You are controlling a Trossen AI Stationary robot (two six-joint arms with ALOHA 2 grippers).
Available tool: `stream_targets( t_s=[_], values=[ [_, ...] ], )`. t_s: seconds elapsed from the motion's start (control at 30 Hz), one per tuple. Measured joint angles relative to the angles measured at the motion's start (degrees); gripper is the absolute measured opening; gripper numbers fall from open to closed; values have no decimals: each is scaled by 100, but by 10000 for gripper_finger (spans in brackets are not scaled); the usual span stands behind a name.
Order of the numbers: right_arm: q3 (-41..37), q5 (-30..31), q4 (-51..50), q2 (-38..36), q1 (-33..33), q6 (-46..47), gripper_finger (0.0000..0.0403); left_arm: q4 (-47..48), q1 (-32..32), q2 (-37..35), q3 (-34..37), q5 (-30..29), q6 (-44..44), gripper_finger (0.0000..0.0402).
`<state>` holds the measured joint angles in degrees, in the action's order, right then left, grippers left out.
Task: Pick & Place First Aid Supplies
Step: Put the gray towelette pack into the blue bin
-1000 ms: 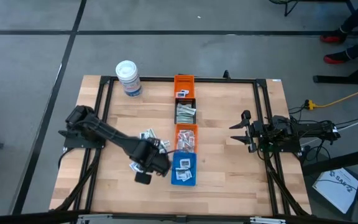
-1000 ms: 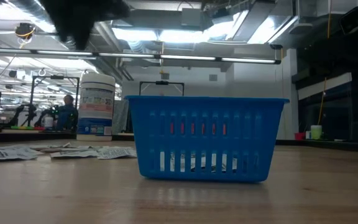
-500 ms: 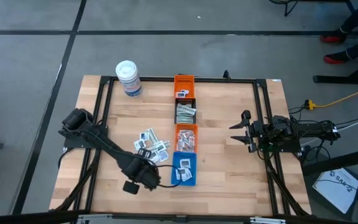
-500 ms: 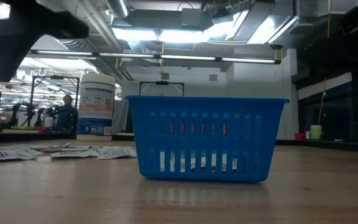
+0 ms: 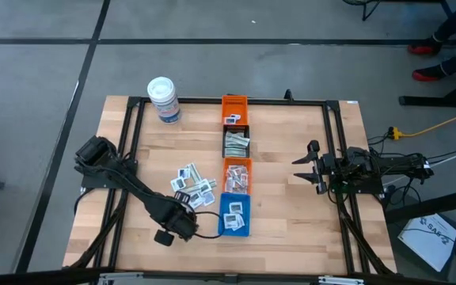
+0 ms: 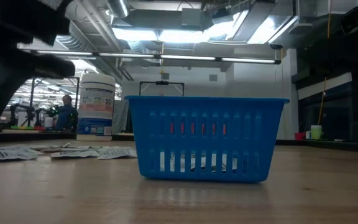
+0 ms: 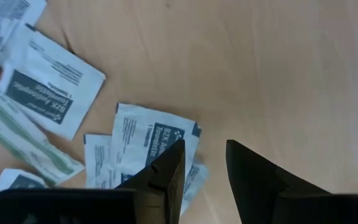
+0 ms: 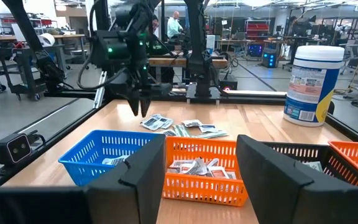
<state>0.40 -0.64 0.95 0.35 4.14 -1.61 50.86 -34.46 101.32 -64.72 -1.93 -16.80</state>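
Since pulling back off the blue bin [image 5: 234,215], left tool [image 7: 202,163] hangs w/ jaws slightly apart, empty, over loose packets [image 5: 192,184] on tabletop [image 5: 291,229]; prob. a drop's done, next pick due. Right tool [image 5: 301,168] waits at right edge, jaws apart, empty.

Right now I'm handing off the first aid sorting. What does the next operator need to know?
Left tool: fingers apart, empty, just above the loose packets on the wood left of the bins.
Right tool: open, empty, parked at the table's right side.
Done: packets already lie in the blue bin, both orange bins and the black bin.
Left: the loose pile of white packets and the pale green strip still needs sorting.
The white tub stands at the far left corner.
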Motion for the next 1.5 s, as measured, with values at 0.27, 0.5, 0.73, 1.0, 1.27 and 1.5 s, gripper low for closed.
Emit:
stream_targets(
  t_s=[0.27,0.5,0.73,1.0,1.27,1.5],
  values=[
    [0,0,-1,-2,1,0,195,-373,7,0,468,-178,2,102],
    [0,0,-2,0,1,0,195,-869,70,-43,792,-188,0,97],
    [0,0,0,0,0,0,195,-971,108,-29,810,-308,-35,52],
    [0,0,0,1,2,0,195,-1151,128,-17,816,-390,-198,2],
    [0,0,0,-2,2,0,195,-1176,220,-140,651,-251,-218,1],
    [0,0,-2,0,2,2,195,-1185,247,-511,521,153,-219,1]
  ],
)
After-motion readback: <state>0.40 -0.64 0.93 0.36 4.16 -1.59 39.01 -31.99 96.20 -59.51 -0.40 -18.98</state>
